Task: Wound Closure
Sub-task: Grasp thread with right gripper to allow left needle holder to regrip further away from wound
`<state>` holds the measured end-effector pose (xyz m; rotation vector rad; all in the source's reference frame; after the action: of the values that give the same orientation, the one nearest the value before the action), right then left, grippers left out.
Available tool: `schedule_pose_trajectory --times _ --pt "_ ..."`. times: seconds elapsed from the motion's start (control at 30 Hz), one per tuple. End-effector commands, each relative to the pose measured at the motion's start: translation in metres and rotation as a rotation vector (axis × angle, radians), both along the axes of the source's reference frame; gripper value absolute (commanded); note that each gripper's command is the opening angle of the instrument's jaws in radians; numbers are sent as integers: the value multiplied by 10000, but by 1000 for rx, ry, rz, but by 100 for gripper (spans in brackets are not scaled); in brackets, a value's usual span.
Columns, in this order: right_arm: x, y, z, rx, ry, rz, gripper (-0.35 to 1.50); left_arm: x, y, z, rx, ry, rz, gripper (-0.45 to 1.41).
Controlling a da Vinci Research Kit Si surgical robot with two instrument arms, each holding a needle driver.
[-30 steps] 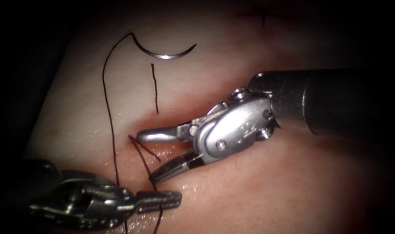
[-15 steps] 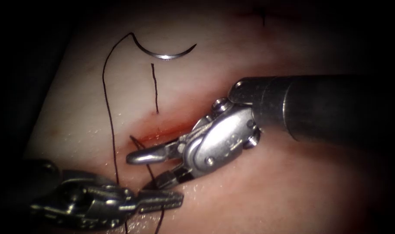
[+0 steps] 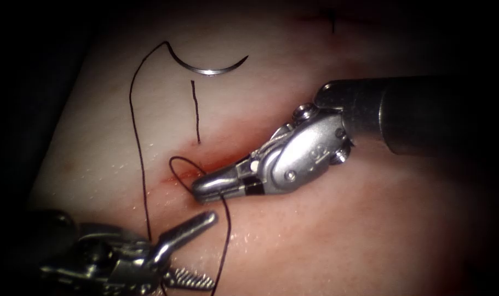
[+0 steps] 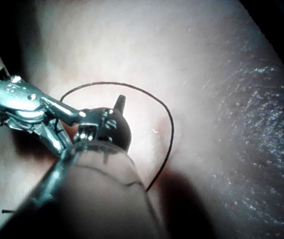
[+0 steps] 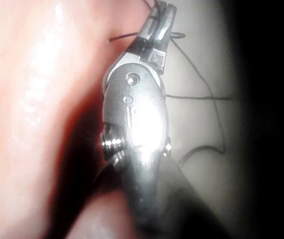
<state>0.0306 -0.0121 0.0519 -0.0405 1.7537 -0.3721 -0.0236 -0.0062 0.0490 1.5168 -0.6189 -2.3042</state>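
Observation:
The curved needle [image 3: 208,69] lies free on the tissue [image 3: 326,235], up and left of the cut [image 3: 179,176], not in the tissue. Its dark thread [image 3: 140,159] runs down the left side. My right tool [image 3: 201,193] has its jaws shut on a loop of thread at the red cut; in the right wrist view its shut jaws [image 5: 161,15] pinch thread [image 5: 201,97] too. Below it, my left tool [image 3: 212,250] stands open and holds nothing, with a strand hanging just beside its jaws. A thread loop [image 4: 172,130] shows in the left wrist view.
A short cut end of thread [image 3: 195,112] lies on the tissue below the needle. Another small dark thread end [image 3: 332,23] sits at the far top. Red fluid wets the cut beside the right tool's tip.
The right tool's jaws, open a second ago, closed on the thread by the cut and drew it up into a loop. The left jaws, shut on that thread before, have opened and let go.

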Motion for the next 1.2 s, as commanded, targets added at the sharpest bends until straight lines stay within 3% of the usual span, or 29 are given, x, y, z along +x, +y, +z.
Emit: schedule_pose_trajectory --times 0.03,0.1,0.13,0.2,0.3,0.53,0.83,1.1,1.2 --pt "0 9 5 7 1 9 -35 -6 2 5 -2 -14 10 89" --pt "-6 19 12 37 -10 22 -35 -6 4 8 -2 -54 36 69" --pt "-10 29 21 64 -26 43 -35 -9 7 13 -4 -62 40 41" --pt "-11 35 28 83 -34 49 -35 -12 7 19 -6 -70 44 34" --pt "-12 44 36 103 -43 57 -35 -17 8 27 -11 -86 53 7" --pt "-17 60 50 151 -45 75 -35 -26 1 44 -11 -83 88 10" --pt "-17 63 52 181 -51 72 -35 -41 -7 62 -24 -31 176 37" --pt "-21 70 58 202 -52 79 -35 -39 -18 63 -41 20 270 39" --pt "-23 72 60 208 -52 81 -35 -37 -22 63 -37 34 290 31"
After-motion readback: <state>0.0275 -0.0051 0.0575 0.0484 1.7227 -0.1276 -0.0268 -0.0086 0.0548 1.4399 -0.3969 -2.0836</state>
